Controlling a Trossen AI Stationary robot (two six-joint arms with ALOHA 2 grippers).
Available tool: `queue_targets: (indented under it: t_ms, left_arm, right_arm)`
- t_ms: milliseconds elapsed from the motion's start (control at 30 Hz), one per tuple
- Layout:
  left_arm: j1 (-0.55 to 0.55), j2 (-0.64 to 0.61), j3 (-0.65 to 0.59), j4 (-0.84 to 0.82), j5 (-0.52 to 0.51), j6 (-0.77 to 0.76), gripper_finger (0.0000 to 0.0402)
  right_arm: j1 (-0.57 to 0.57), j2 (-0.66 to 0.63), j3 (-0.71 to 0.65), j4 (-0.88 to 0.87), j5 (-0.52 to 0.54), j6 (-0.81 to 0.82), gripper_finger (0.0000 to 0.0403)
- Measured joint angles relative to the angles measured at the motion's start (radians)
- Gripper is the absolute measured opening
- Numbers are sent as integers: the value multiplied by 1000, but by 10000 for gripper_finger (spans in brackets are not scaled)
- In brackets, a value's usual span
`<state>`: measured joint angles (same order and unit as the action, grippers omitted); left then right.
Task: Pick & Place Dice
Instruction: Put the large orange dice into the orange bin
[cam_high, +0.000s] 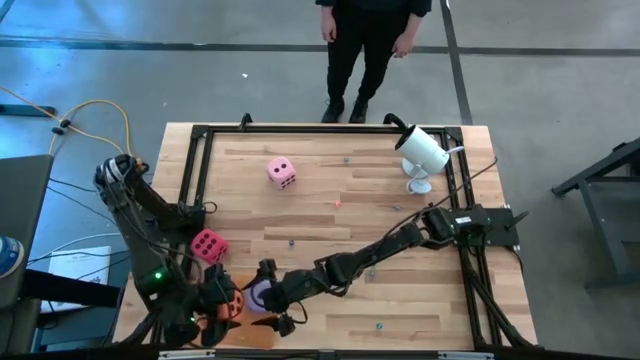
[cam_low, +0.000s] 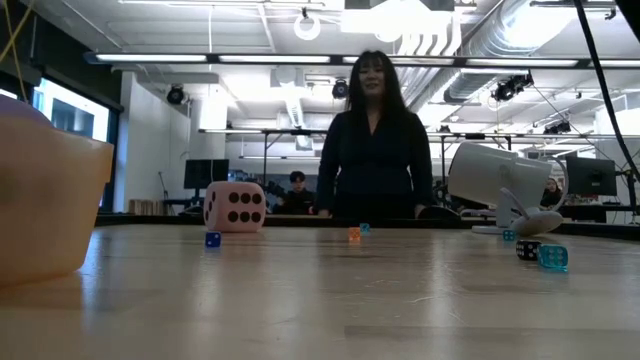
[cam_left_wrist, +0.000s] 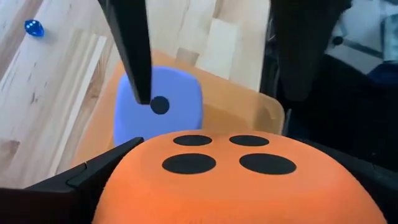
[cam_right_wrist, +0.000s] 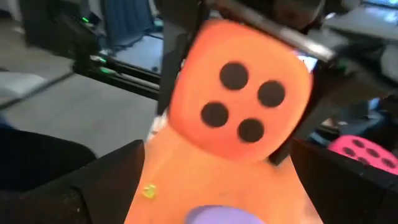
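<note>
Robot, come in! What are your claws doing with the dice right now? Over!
Left claw holds orange die over tray. Right claw open above purple die on tray. Pink, magenta dice still out.

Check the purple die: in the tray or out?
In. The purple die rests on the orange tray, beside the orange die.

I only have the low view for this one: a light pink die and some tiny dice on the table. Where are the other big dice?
Observer: The orange die is gripped between the fingers of the left claw, over the orange tray.
Operator: And the purple one?
Observer: The purple die lies in that tray, with the open right claw at it.
Operator: Magenta?
Observer: The magenta die sits on the table beside the left arm, outside the tray.
</note>
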<state>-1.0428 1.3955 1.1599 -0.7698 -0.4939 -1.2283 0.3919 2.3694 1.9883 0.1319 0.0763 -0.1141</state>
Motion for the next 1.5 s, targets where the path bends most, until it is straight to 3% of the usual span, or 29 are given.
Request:
queue_targets:
  t_ms: [367, 600, 967, 1233, 1500]
  left_arm:
    - [84, 26, -1, 45, 18, 105, 400]
    - [144, 26, -1, 116, 39, 257, 400]
    - [210, 18, -2, 135, 149, 283, 400]
    - [100, -48, -1, 125, -1, 270, 400]
    - [71, -52, -1, 94, -28, 202, 400]
  right_arm:
    - [4, -1, 0, 90, -144, -100, 391]
    - [-7, 5, 1, 78, -289, -21, 391]
    - [-15, 7, 1, 17, -318, 46, 391]
    - [-18, 11, 2, 2, -347, 66, 391]
    - [-19, 9, 1, 0, -343, 80, 391]
